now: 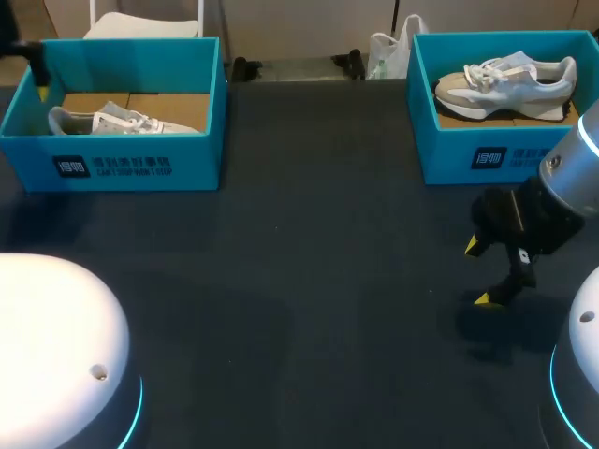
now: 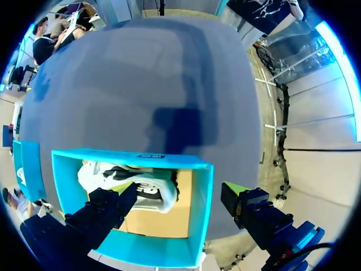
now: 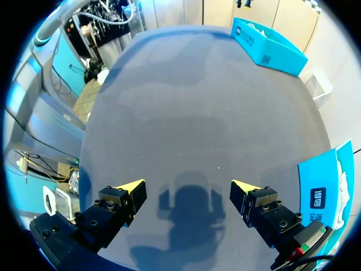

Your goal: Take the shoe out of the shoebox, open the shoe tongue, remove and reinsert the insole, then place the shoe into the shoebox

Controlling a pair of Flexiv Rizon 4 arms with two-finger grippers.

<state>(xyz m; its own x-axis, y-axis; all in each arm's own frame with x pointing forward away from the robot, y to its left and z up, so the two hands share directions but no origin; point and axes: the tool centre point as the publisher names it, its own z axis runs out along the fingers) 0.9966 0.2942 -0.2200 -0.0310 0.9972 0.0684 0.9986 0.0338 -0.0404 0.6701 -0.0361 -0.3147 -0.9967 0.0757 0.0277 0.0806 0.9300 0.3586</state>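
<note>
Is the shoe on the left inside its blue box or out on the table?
Inside. The shoe lies on the bottom of the left shoebox, its walls all around.

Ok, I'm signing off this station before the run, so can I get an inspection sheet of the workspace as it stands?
Surface: dark table.
Job's things: left shoebox is open-topped, with the left shoe lying inside; right shoebox is open-topped, with the right shoe lying inside.
Clutter: nothing seen.
Hands: left hand is open over the left shoebox, one finger above the shoe and the other outside the box wall; right hand is open over the table in front of the right shoebox.
Cables: nothing seen.
Surroundings: nothing seen reaching over the table.
</note>
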